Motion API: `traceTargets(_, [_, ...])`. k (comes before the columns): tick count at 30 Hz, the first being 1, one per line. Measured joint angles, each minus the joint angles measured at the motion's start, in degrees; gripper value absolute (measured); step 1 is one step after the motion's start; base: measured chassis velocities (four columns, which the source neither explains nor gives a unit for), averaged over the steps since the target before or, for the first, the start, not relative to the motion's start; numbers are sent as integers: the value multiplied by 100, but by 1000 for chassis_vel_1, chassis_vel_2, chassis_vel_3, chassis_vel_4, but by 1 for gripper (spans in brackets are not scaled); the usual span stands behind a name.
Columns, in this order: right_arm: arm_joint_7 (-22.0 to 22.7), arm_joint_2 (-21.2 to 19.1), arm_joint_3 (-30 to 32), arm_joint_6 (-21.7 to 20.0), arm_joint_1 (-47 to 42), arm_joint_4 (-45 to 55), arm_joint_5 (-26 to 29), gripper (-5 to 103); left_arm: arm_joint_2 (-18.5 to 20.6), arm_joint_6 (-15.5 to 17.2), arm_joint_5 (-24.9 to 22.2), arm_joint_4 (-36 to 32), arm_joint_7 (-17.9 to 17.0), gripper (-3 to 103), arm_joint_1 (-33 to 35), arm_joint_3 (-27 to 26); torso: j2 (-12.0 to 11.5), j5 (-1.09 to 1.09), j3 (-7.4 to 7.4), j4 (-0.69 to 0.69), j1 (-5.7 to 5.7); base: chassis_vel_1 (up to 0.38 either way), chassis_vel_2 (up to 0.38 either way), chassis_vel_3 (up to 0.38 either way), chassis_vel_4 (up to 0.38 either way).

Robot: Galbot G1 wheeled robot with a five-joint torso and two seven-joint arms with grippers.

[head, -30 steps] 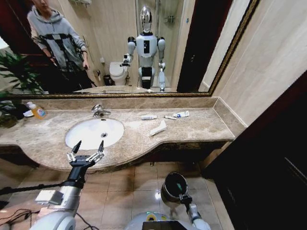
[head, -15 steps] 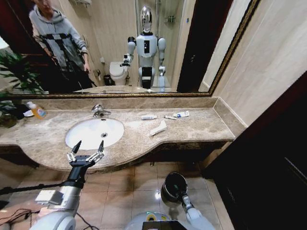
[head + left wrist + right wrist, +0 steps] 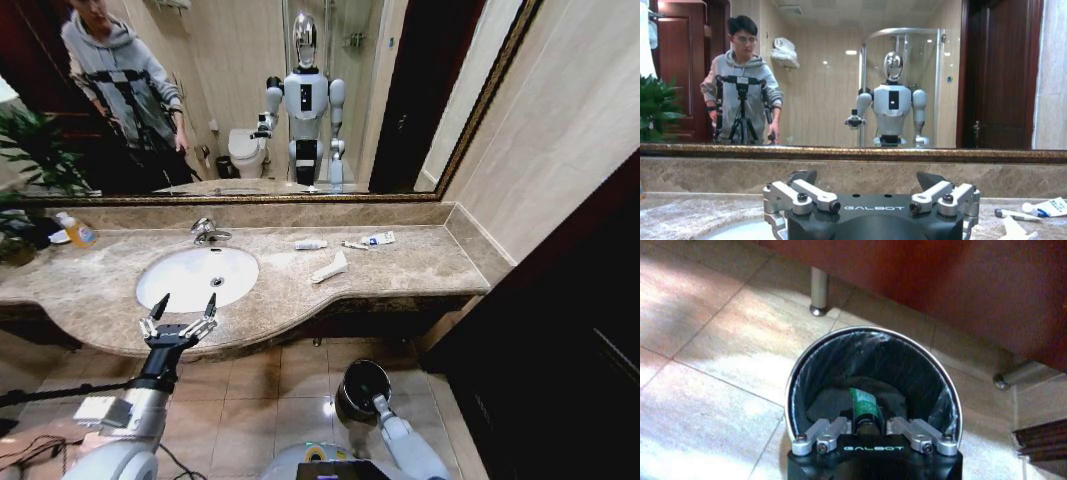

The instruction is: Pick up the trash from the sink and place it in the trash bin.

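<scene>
One green piece (image 3: 864,407), lengthwise into trash bin (image 3: 800,375)

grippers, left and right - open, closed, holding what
Left gripper: open, holding nothing, at the counter edge before the sink.
Right gripper: closed on a green piece over the trash bin.

A wide mirror (image 3: 250,100) in a dark gilt frame runs along the wall above the mottled beige marble surface (image 3: 400,265). It reflects a glass shower enclosure (image 3: 907,85), a toilet (image 3: 245,152) and dark wooden doors. Pale beige tiles cover the right wall (image 3: 560,110). The floor (image 3: 290,385) is laid with glossy tan tiles catching bright patches of light. A green leafy plant (image 3: 35,150) stands at the far left.
</scene>
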Motion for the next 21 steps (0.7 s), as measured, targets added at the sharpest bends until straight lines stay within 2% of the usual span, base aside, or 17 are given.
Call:
traceTargets(3, [23,-1,2,-55,10,2,-14,20,0,0,0,0,0,100,0,0,0,0,0,0,0,0,0,0,0])
traceTargets(4, [34,-1,2,-63,10,4,-15,31,0,0,0,0,0,100,0,0,0,0,0,0,0,0,0,0,0])
traceTargets(5, [40,0,3,-66,10,8,-15,31,0,0,0,0,0,100,0,0,0,0,0,0,0,0,0,0,0])
traceTargets(6, [45,0,3,-67,10,13,-15,42,0,0,0,0,0,100,0,0,0,0,0,0,0,0,0,0,0])
traceTargets(9, [52,1,4,-67,9,18,-13,42,0,0,0,0,0,100,0,0,0,0,0,0,0,0,0,0,0])
traceTargets(10, [55,0,5,-67,6,24,-12,54,0,0,0,0,0,100,0,0,0,0,0,0,0,0,0,0,0])
traceTargets(11, [57,1,5,-67,5,28,-11,59,0,0,0,0,0,100,0,0,0,0,0,0,0,0,0,0,0])
traceTargets(13, [59,2,6,-68,0,36,-10,59,0,0,0,0,0,100,0,0,0,0,0,0,0,0,0,0,0])
traceTargets(14, [63,5,7,-67,-11,54,-9,70,0,0,0,0,0,100,0,0,0,0,0,0,0,0,0,0,0])
traceTargets(16, [69,8,9,-67,-22,69,-8,70,0,0,0,0,0,100,0,0,0,0,0,0,0,0,0,0,0])
traceTargets(17, [77,14,11,-67,-37,85,-7,81,-1,0,0,0,0,100,0,0,0,0,0,0,0,0,0,0,0])
traceTargets(19, [81,18,13,-64,-47,96,-7,81,0,0,0,0,0,100,0,0,0,0,0,0,0,0,0,0,0])
traceTargets(20, [87,24,17,-58,-73,124,-11,91,0,0,0,0,0,100,0,0,0,0,0,0,0,0,0,0,0])
traceTargets(21, [92,29,21,-48,-105,154,-21,91,0,0,0,0,0,100,0,0,0,0,0,0,0,0,0,0,0])
